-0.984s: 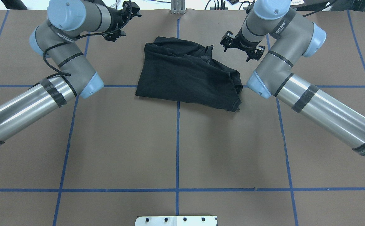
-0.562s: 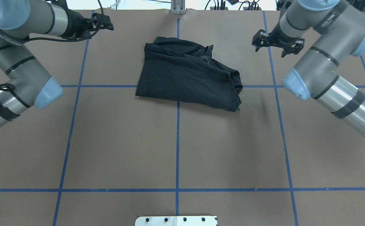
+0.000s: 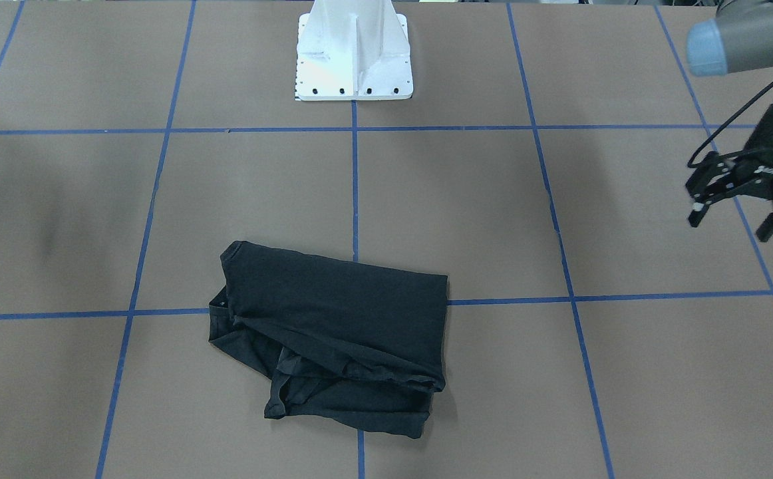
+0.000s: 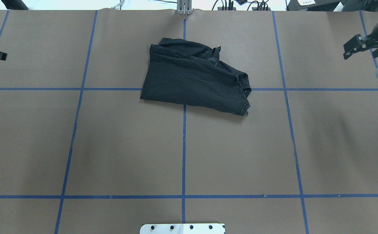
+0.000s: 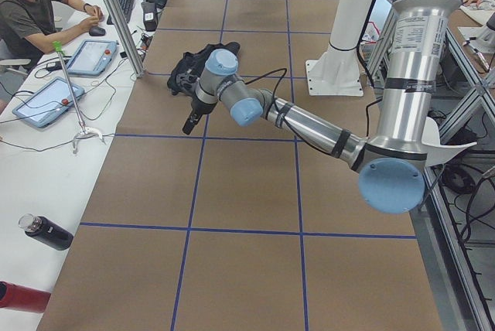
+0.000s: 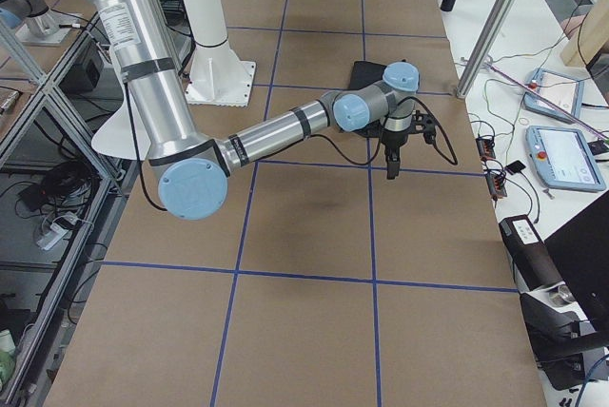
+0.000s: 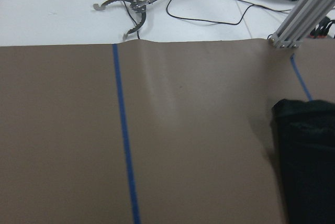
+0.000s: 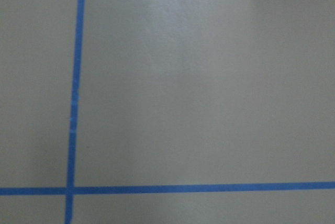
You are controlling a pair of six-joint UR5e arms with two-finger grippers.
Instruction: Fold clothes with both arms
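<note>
Folded black short-sleeved T-shirt (image 4: 192, 78) lies unmoved near the middle of the brown, blue-taped table's (image 4: 111, 146) far edge, while the black left gripper (image 3: 730, 226) and right gripper (image 4: 360, 53), fingers spread and empty, have swung out to opposite side edges.

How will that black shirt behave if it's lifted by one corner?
Probably floppy: the shirt lies in soft, wrinkled layers, so it should drape and sag. Its loose folds would likely fall open. Pushed, it would probably bunch up rather than slide whole on the table.
</note>
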